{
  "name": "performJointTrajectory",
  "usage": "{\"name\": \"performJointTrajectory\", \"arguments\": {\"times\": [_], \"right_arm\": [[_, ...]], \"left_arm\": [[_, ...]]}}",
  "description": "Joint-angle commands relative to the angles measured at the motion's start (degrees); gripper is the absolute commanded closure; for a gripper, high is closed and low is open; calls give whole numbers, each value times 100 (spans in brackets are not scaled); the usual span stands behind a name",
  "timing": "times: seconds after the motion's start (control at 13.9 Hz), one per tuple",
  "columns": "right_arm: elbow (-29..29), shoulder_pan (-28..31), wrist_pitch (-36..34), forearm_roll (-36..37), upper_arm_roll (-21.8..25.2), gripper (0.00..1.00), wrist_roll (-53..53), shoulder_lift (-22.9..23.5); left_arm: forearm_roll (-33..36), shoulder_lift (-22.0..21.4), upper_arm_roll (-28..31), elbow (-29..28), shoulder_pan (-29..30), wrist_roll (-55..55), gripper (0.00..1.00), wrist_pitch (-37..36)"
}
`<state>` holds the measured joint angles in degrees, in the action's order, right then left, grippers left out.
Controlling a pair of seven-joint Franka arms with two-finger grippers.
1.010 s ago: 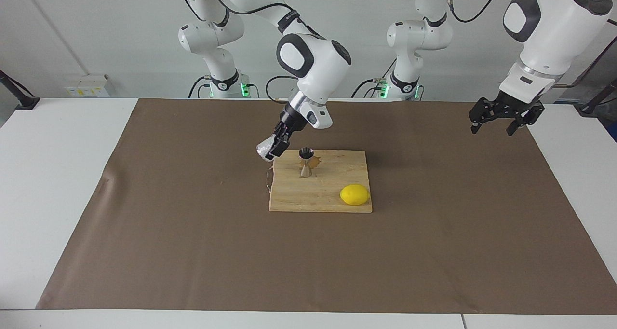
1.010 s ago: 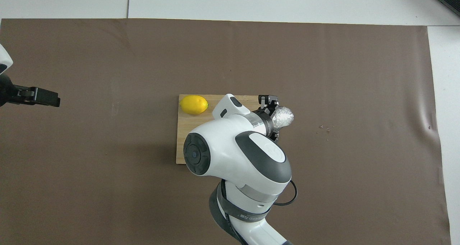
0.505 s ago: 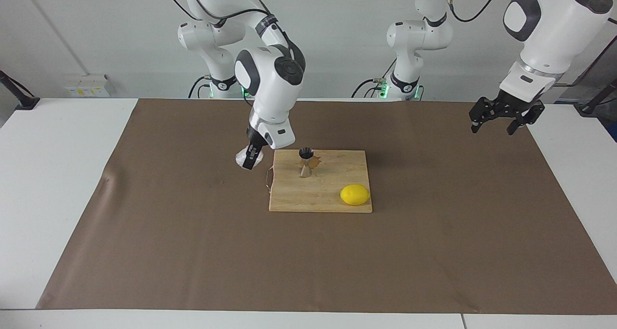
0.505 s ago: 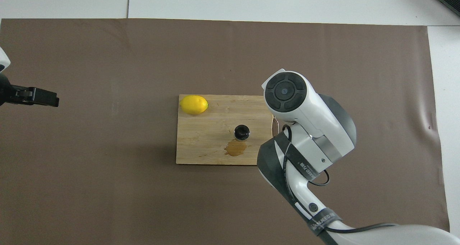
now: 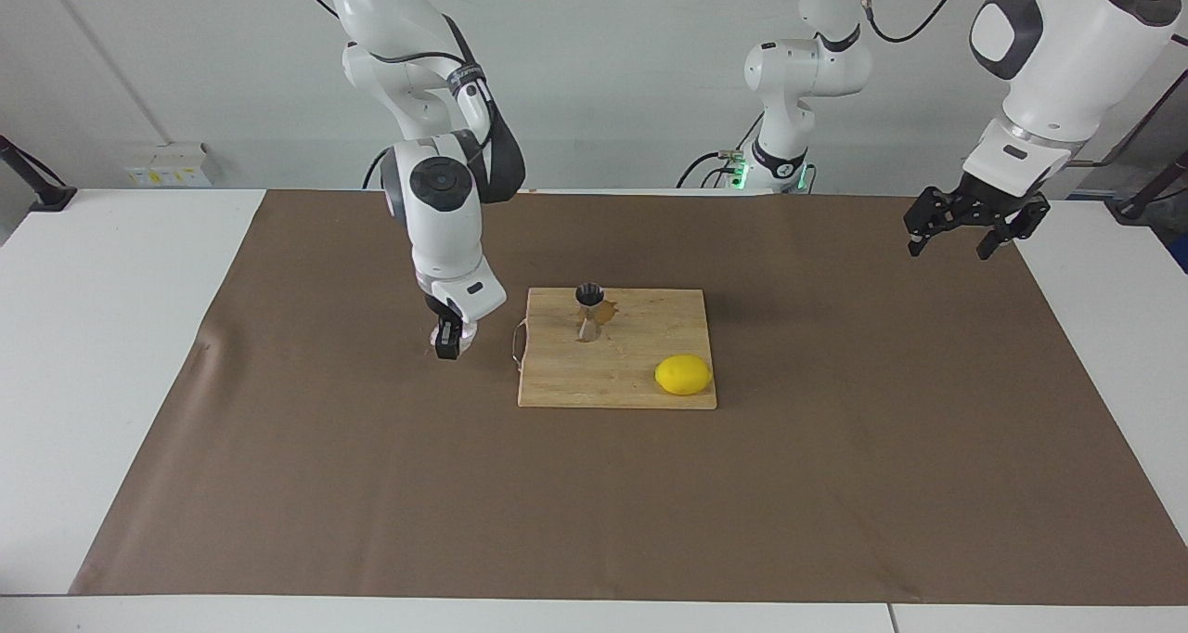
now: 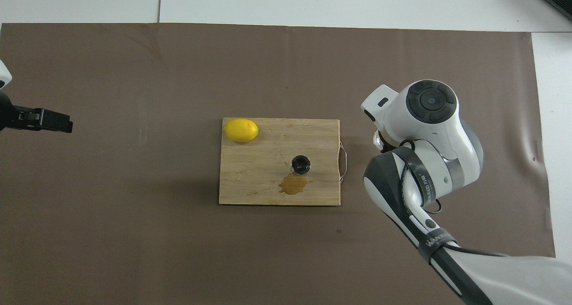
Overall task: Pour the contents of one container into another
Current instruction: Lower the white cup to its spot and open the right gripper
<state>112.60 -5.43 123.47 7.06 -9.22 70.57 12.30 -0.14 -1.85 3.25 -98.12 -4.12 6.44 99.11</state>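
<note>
Swinging away from the board (image 5: 617,350), the right gripper (image 5: 449,339) now hangs low over the brown mat toward the right arm's end of the table, clamped on the cup (image 5: 462,334), which a second ago it held tilted just beside the jigger (image 5: 588,311). Jigger stands upright on the board, amber puddle (image 6: 292,184) touching its foot, lemon (image 5: 683,374) well apart on the same board; so the pour looks finished, partly spilled, and the cup is probably about to be set down. Left gripper (image 5: 974,225) waits wide, empty, over the mat's other end.
</note>
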Motion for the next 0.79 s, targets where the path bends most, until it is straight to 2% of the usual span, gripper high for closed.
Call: {"name": "performJointTrajectory", "arguments": {"times": [0.0, 0.29, 0.43, 0.65, 0.72], "right_arm": [[709, 568, 632, -835, -89, 85, 1279, -333], [1113, 1069, 880, -1968, -89, 85, 2397, -307], [1185, 1105, 1020, -2208, -89, 85, 2724, -272], [1377, 1159, 1265, -2646, -89, 81, 3136, -228], [1457, 1167, 1432, -2918, -80, 76, 3330, -193]], "left_arm": [[102, -132, 0, -172, -1, 41, 0, 126], [102, -132, 0, -172, 17, 41, 0, 126], [102, -132, 0, -172, 8, 41, 0, 126], [102, -105, 0, -172, -10, 41, 0, 134], [102, -114, 0, -172, -10, 33, 0, 126]]}}
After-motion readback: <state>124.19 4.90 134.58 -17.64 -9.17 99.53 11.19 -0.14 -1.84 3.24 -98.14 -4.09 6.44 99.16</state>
